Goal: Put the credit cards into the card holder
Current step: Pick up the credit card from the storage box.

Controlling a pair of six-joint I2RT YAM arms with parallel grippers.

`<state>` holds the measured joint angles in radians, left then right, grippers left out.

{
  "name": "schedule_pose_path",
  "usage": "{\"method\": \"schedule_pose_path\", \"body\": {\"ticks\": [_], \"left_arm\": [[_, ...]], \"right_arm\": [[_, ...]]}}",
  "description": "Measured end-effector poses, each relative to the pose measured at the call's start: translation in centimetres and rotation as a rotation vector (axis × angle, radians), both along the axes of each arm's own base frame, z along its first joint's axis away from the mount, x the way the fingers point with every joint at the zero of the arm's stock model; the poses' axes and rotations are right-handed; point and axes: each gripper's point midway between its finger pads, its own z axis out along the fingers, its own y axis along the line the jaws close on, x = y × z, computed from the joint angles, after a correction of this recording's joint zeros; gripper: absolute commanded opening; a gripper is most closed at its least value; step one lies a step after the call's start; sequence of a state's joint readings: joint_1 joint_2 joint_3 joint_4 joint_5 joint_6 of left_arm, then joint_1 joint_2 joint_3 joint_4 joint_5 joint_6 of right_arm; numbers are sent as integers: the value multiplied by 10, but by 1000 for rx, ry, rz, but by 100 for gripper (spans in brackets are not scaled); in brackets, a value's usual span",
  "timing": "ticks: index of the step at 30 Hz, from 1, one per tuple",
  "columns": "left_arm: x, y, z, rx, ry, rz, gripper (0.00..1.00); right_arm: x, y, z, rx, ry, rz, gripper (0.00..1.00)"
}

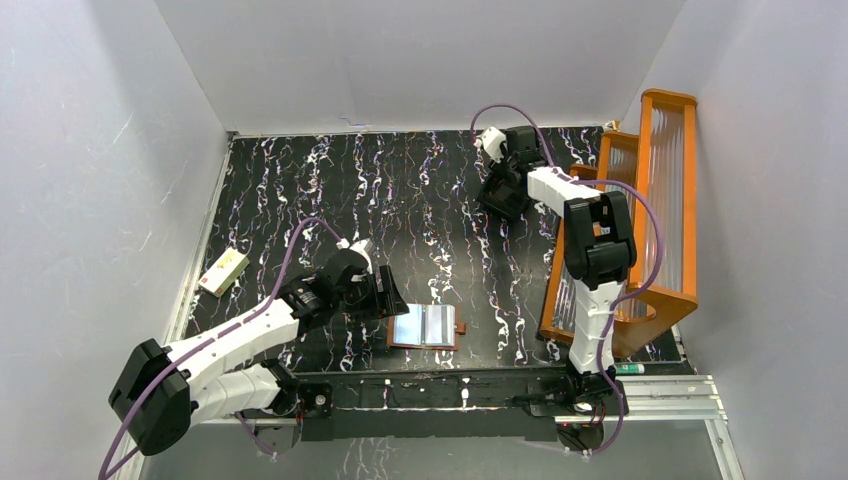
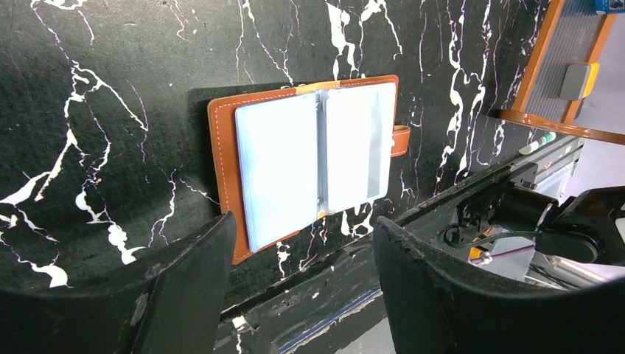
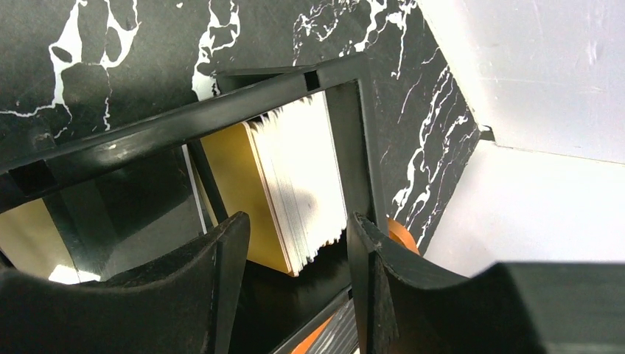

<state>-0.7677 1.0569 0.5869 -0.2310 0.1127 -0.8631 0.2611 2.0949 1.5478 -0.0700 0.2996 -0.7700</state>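
The card holder (image 1: 428, 327) lies open and flat near the table's front edge, reddish-brown with pale shiny pockets (image 2: 313, 158) facing up. My left gripper (image 1: 388, 296) hovers just left of it, open and empty; in the left wrist view the left gripper (image 2: 302, 221) frames the holder's near edge. A stack of credit cards (image 3: 302, 177) stands on edge in a compartment of the black tray (image 3: 345, 140), white edges showing and a yellow face (image 3: 232, 184) on its left. My right gripper (image 3: 298, 220), at the back right (image 1: 503, 200), is open, one finger on each side of the stack's near end.
An orange wooden rack (image 1: 665, 200) with ribbed clear panels stands along the right side, close to the right arm. A cream box with a green mark (image 1: 222, 271) lies at the table's left edge. A marker (image 1: 630, 368) rests on the front rail.
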Motion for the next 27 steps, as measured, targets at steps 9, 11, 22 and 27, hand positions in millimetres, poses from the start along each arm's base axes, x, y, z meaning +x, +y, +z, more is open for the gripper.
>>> {"method": "schedule_pose_path", "body": {"ticks": [9, 11, 22, 27], "left_arm": [[1, -3, 3, -22, 0, 6, 66], [1, -3, 4, -26, 0, 9, 66], [1, -3, 7, -35, -2, 15, 67], [1, -3, 7, -35, -2, 14, 67]], "right_arm": [[-4, -2, -23, -42, 31, 34, 55], [-4, -1, -25, -44, 32, 38, 52], [2, -5, -22, -69, 1, 26, 41], [2, -6, -20, -71, -5, 19, 39]]}}
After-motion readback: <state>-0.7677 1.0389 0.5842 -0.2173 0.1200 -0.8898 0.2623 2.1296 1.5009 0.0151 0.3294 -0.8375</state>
